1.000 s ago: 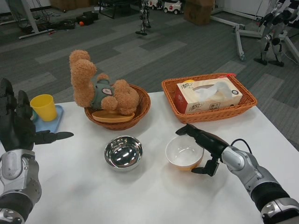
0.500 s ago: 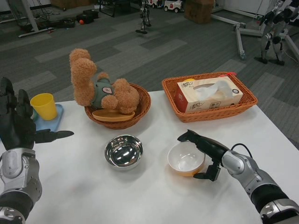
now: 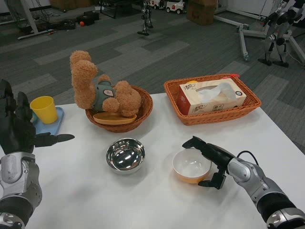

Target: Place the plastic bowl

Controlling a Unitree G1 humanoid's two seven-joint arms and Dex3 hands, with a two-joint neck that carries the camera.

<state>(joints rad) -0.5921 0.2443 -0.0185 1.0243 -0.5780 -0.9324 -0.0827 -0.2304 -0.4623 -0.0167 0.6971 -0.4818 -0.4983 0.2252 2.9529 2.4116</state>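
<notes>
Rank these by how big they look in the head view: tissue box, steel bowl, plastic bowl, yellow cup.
1. tissue box
2. steel bowl and plastic bowl, too alike to separate
3. yellow cup, though it stands farther from the camera than the bowls

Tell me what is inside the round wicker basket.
In the round wicker basket a brown teddy bear lies on a yellow-orange dish. The bear and dish cover the basket's bottom, so anything beneath them cannot be seen.

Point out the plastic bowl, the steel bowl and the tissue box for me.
plastic bowl [image 3: 190, 163], head view, on its white inside.
steel bowl [image 3: 125, 155], head view, on its shiny inside.
tissue box [image 3: 224, 99], head view, on its front face.
</notes>
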